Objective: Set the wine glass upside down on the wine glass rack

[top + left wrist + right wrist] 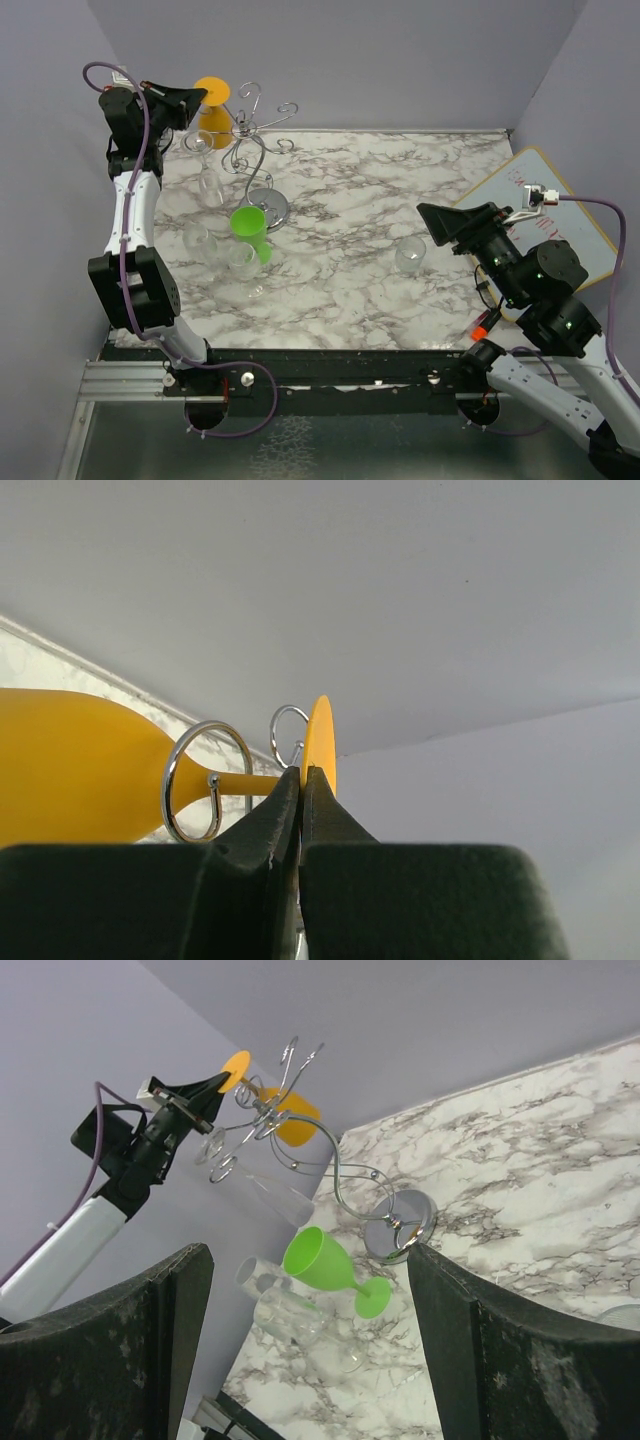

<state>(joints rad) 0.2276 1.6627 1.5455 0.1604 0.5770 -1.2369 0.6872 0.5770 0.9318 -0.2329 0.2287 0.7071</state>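
The orange wine glass (215,122) hangs foot-up at the back left, its stem inside a curled arm of the silver wine glass rack (262,135). My left gripper (198,98) is shut on the edge of the glass's round foot (213,90). In the left wrist view the jaws (302,772) pinch the foot (321,735), and the stem passes through a wire ring (205,780). My right gripper (448,224) is open and empty at the right, well away from the rack. The right wrist view shows the orange glass (293,1120) and the rack base (400,1224).
A green wine glass (250,228) stands by the rack's round base (268,206). A clear glass (209,180) hangs on the rack. Clear glasses (238,260) sit left of centre, another clear glass (410,255) at the right. A whiteboard (545,205) lies at the right edge.
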